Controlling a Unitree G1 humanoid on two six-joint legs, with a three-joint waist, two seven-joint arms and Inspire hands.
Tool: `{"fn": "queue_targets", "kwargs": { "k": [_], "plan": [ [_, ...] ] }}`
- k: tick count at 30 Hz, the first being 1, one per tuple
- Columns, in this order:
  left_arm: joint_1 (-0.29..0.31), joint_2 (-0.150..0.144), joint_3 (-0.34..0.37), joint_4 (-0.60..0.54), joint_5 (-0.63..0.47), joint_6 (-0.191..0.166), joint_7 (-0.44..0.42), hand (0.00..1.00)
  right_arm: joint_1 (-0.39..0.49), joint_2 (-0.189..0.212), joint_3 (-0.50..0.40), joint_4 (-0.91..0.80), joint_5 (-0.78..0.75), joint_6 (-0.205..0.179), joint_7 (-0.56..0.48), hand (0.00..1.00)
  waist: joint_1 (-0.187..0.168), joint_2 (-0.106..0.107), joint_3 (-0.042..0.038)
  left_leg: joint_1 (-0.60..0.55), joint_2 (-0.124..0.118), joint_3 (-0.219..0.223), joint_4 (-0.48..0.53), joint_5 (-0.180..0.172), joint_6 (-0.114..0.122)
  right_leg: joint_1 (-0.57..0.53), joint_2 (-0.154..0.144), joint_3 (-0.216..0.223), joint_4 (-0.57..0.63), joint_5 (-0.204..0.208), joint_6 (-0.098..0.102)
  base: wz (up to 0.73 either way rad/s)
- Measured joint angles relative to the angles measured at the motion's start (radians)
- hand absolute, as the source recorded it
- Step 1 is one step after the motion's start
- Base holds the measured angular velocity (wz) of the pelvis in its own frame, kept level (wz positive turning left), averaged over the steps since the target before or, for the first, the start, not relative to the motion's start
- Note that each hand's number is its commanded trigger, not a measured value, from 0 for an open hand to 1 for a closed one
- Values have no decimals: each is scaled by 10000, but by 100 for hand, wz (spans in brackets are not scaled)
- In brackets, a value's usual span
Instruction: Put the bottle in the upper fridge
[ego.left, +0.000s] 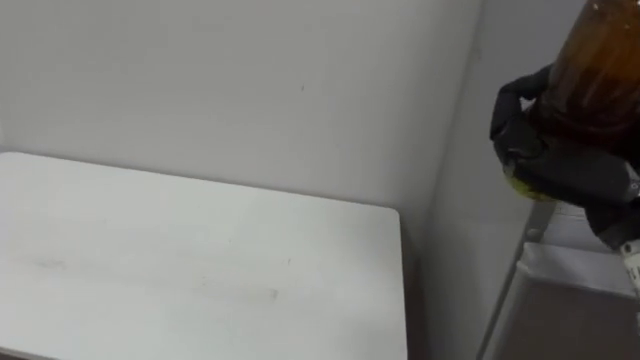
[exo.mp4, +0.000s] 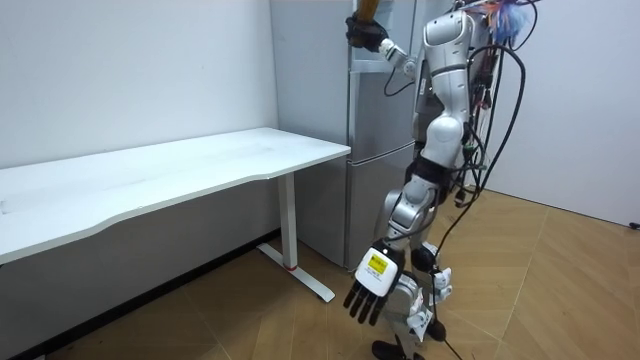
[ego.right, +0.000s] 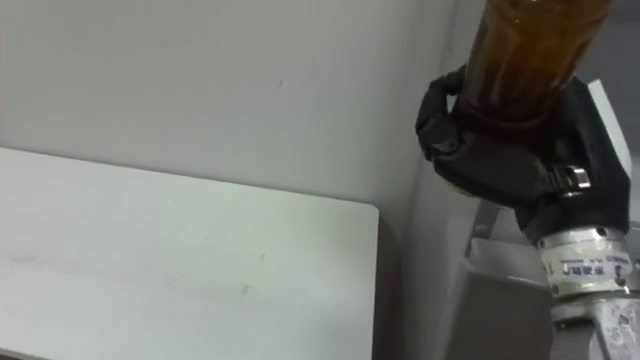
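An amber bottle (ego.right: 528, 55) with brown liquid is held upright and high, my right hand (ego.right: 500, 155) shut round its lower part. In the room view the bottle (exo.mp4: 368, 6) is at the front of the tall silver fridge's upper compartment. The fridge's grey side (ego.left: 465, 230) and a pale panel edge (ego.left: 570, 300) lie just below the hand (ego.left: 560, 165) and bottle (ego.left: 600, 60). Whether the upper door stands open I cannot tell. My left hand (exo.mp4: 372, 285) hangs low at my side, fingers relaxed.
A long white table (ego.left: 200, 270) stands against the wall to the left of the fridge, its end close to the fridge's side (exo.mp4: 180, 170). I stand on wooden floor (exo.mp4: 560, 290) right by the fridge.
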Motion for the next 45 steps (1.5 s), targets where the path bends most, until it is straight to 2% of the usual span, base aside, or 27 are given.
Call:
{"fn": "queue_targets", "kwargs": {
  "k": [4, 6, 15, 22, 28, 31, 38, 45],
  "plan": [
    [110, -10, 79, 9, -2, 0, 42, 0, 405, -1, -373, 15, -86, 19, -252, 100, -272, 93, -18, 16, 4, 119, -19, 2, 0, -25, 2, 79, 1, 3, -4, -9],
    [110, -21, 91, 15, 0, 0, 43, 0, 503, -7, -551, 91, -80, 21, -445, 100, -470, 63, 0, 70, 13, 171, -42, 2, -1, -11, 11, 102, 1, 3, -4, -6],
    [111, -23, 85, -15, 5, 24, -19, 0, 978, -40, -903, 536, -50, 83, -571, 100, -701, -95, 24, 122, 59, 368, -193, -7, -10, -83, 22, 128, 5, 50, -20, -10],
    [126, -22, 86, -16, 6, 31, -131, 0, 974, -40, -904, 1244, -68, 350, -540, 100, -679, -168, 29, 116, 64, 394, -174, -4, -12, -141, 33, 144, 16, 57, -27, -1],
    [121, -23, 89, -93, 6, 33, -131, 0, 973, -41, -905, 1758, -29, 389, -549, 100, -530, -283, 98, 87, 64, 392, -192, -4, -12, -161, 36, 129, 1, 57, -26, 0],
    [130, -8, 89, -91, -6, 34, -132, 0, 908, -72, -905, 1873, 540, 390, -614, 100, -495, -314, 112, 95, 62, 392, -189, -5, -12, -183, 34, 129, 5, 57, -26, 0],
    [165, 39, 93, -101, -6, 25, -324, 0, 759, -482, -905, 2268, 1143, 398, -975, 100, -455, -404, 81, 58, 66, 388, -167, -5, -11, -267, 26, 114, 72, 57, -27, -1],
    [213, 26, 447, -90, -5, 27, -398, 0, -174, -859, -932, 2552, 1686, 404, -1583, 100, -454, -385, 61, -99, 99, 387, -55, -8, -15, -465, 28, 72, 208, 57, -28, -1]
  ]
}}
